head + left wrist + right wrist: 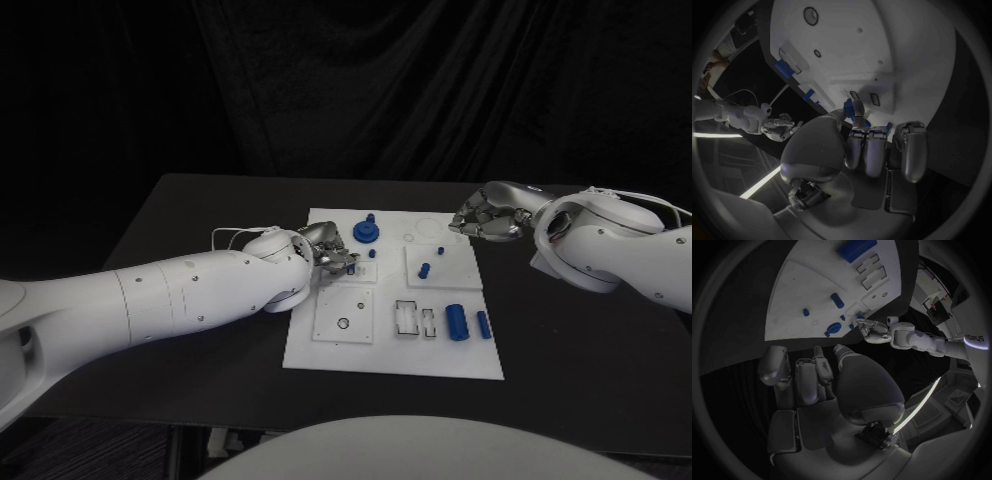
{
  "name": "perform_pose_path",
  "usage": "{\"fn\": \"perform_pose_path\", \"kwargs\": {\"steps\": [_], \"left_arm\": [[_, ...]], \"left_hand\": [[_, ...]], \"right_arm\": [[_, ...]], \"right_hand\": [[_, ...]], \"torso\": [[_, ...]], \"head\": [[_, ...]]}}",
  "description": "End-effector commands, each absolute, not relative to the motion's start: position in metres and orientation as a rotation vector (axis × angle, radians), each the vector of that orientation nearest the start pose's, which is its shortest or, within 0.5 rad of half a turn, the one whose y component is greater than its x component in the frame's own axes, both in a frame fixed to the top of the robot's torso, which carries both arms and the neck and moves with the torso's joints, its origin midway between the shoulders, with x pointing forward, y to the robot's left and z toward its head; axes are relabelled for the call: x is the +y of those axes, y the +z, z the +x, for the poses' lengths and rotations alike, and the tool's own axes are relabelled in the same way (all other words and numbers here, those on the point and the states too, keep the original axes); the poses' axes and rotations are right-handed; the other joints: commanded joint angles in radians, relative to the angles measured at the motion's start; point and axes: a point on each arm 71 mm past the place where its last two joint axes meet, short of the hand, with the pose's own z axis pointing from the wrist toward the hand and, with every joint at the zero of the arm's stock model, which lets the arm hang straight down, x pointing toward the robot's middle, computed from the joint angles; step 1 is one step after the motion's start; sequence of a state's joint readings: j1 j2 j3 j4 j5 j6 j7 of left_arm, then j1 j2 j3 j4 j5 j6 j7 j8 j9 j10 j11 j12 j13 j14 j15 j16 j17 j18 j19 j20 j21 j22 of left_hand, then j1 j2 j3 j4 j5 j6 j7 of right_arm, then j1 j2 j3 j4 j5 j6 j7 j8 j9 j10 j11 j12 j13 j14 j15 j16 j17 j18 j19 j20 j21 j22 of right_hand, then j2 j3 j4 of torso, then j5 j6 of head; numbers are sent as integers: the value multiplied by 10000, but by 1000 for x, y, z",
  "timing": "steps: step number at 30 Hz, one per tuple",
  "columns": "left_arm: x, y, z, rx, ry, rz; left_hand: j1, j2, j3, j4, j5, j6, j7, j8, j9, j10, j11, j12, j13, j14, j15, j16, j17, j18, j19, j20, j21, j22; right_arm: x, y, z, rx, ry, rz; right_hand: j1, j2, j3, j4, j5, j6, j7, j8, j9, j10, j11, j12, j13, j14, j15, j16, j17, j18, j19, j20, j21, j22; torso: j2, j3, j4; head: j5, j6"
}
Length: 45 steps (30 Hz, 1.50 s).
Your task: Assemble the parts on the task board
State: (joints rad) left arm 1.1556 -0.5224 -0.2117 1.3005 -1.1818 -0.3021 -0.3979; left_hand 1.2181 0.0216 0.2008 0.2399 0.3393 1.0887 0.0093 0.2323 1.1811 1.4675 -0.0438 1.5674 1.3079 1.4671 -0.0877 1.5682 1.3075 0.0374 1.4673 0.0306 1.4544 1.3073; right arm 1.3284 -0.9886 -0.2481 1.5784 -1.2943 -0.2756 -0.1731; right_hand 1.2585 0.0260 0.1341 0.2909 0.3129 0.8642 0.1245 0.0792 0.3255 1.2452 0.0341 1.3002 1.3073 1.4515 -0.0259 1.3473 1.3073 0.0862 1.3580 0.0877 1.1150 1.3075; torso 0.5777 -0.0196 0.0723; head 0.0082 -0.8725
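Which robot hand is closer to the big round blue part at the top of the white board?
The left hand. Its fingers are at the small white block, a gap away from the round blue part. The right hand sits off the task board by its far right corner, empty.

Pale lettering stands on the robot's white shell (973, 340) in the right wrist view, too small to read.

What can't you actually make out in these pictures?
- Whether the left hand grips anything: its fingers hide the contact in the head view and left wrist view.
- The right hand: curled at the task board's far corner, but its inside is too dark.
- The small blue parts' exact shapes: too small.
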Motion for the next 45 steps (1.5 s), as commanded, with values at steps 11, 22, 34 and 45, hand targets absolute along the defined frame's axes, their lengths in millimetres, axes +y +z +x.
{"fn": "perform_pose_path", "kwargs": {"steps": [11, 22, 34, 45], "left_arm": [[117, -291, 481, 20630, -4911, -1427], [116, -292, 481, 20670, -4859, -1452], [115, -294, 479, 20697, -4897, -1464], [116, -295, 479, 20628, -4885, -1553]], "left_hand": [[83, -106, 124, -6, -46, 98, -23, 119, 86, 1033, -99, 34, 2629, 1037, -72, 26, 2633, 14, 74, -99, 19, 1683], [66, -123, 146, 12, -104, 104, -24, 143, 121, 1033, -104, 34, 2629, 1037, -82, 26, 2633, 13, 80, -108, 22, 1688], [-68, -199, 207, 140, -822, 113, -40, 280, 347, 1033, -129, 34, 2629, 1037, -109, 26, 2633, 7, 104, -144, 24, 1715], [-372, -242, 29, 400, -1345, 128, -34, 384, 543, 1033, -125, 34, 2629, 1037, -113, 26, 2633, 5, 116, -154, 13, 1734]], "right_arm": [[-268, -202, 467, 18451, 4868, 38], [-268, -202, 467, 18401, 4870, 54], [-268, -202, 468, 18359, 4888, 57], [-268, -202, 468, 18336, 4895, 68]], "right_hand": [[25, -70, 55, -26, 63, 64, -10, -9, -14, -60, 21, -55, 274, -69, 22, -42, 397, 80, -75, -6, -35, 1378], [37, -81, 60, -33, 70, 65, -10, -10, -15, -60, 21, -55, 274, -74, 23, -52, 388, 80, -74, -6, -36, 1378], [76, -109, 78, -52, 91, 70, -12, -11, -19, -77, 20, -71, 259, -79, 23, -62, 378, 83, -81, -5, -55, 1374], [118, -136, 96, -66, 107, 75, -12, -12, -23, -82, 19, -76, 254, -78, 23, -60, 379, 84, -81, -5, -62, 1374]], "torso": [[0, 4, -5], [-6, 8, 0], [2, 4, 0], [-1, 2, 5]], "head": [[2, -2], [-5, -2], [7, -2], [6, -2]]}}
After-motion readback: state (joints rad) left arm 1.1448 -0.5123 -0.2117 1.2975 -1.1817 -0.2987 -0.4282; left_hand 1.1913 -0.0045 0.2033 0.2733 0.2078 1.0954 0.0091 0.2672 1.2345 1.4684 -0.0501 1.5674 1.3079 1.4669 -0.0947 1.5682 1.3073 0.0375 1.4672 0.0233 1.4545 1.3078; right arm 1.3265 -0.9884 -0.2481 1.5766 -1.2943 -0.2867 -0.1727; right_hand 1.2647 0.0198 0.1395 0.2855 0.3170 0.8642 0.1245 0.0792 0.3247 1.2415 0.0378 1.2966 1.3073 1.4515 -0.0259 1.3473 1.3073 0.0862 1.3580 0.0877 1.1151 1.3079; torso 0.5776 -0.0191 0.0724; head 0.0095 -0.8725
